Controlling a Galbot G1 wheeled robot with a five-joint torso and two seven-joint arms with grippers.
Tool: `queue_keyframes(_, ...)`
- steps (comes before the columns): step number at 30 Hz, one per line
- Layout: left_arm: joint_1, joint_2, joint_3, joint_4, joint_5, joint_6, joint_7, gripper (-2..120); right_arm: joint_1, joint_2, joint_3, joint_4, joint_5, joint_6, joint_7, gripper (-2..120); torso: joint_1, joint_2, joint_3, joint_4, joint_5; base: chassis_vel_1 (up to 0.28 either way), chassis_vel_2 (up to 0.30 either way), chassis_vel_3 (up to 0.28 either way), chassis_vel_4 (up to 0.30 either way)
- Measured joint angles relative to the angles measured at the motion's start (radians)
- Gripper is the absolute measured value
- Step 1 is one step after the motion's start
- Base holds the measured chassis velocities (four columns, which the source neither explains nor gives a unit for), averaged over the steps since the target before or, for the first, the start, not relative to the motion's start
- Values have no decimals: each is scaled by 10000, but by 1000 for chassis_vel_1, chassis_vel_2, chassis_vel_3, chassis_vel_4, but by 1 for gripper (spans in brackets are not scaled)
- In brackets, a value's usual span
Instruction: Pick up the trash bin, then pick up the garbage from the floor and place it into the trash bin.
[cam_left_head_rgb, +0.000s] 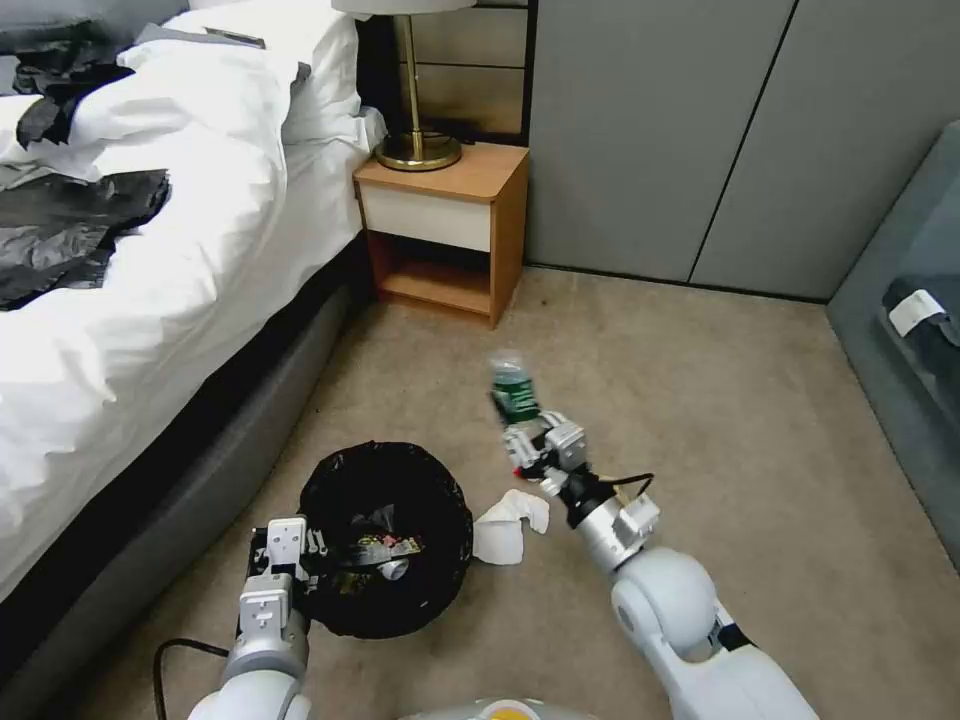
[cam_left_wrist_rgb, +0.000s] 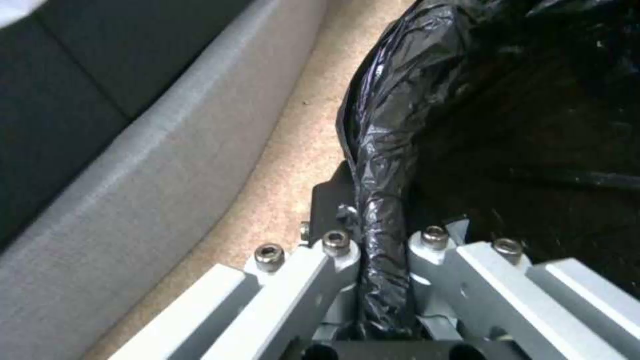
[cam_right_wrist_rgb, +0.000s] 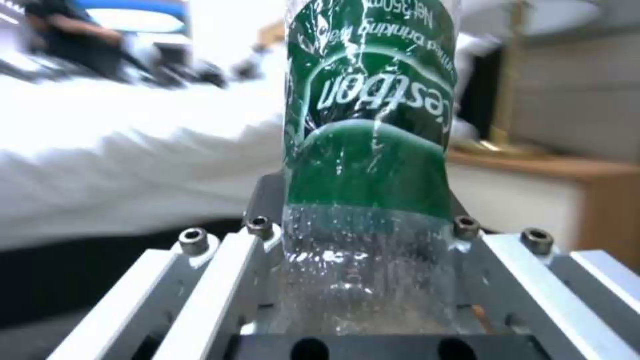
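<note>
The head view takes in the whole floor: the bin stands on the carpet just beside the bed, its black liner open to the top. The left tool sits at the bin's rim on the side nearest the bed. The left wrist view adds what the head view does not: the rim, wrapped in liner, runs between the two fingers and is pinched there, with the carpet and the bed's grey base alongside.

Inside the bin lie a few small pieces, one dark packet with red and yellow print and something pale beside it; what they are is hard to tell from above.

The right tool is on the far side of the bin from the bed, held above the carpet. It grips the bottle, which stands out past the fingertips towards the nightstand. The right wrist view shows the grip closely: the clear body of the bottle is clamped between both fingers, green label beyond them, with the bed and nightstand behind.

A white tissue lies on the carpet just beside the bin, between it and the right arm.
</note>
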Motion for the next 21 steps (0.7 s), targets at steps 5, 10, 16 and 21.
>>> queue_keyframes(5, 38, -18, 250, -35, -173, 148, -7, 1, 15, -196, -1131, -195, -214, 210, -116, 25, 0, 0, 0, 0, 2, 0, 0, 0, 0)
queue_keyframes(10, 45, -43, 357, -60, -199, 206, -3, 1, 294, -188, -1751, -777, -404, 224, -78, 25, 0, 0, 0, 2, 2, 0, 0, 0, 0)
queue_keyframes(16, 19, -85, 399, -97, -273, 289, 4, 1, 455, -115, -2407, -1635, -757, 248, -78, 25, 0, 0, 0, 0, -1, 0, 0, 0, 0)
queue_keyframes(21, 30, -99, 469, -208, -479, 417, 56, 1, 467, 4, -2448, -2210, -1078, 249, -102, 34, 0, 0, 0, -2, -5, 0, 0, 0, 0)
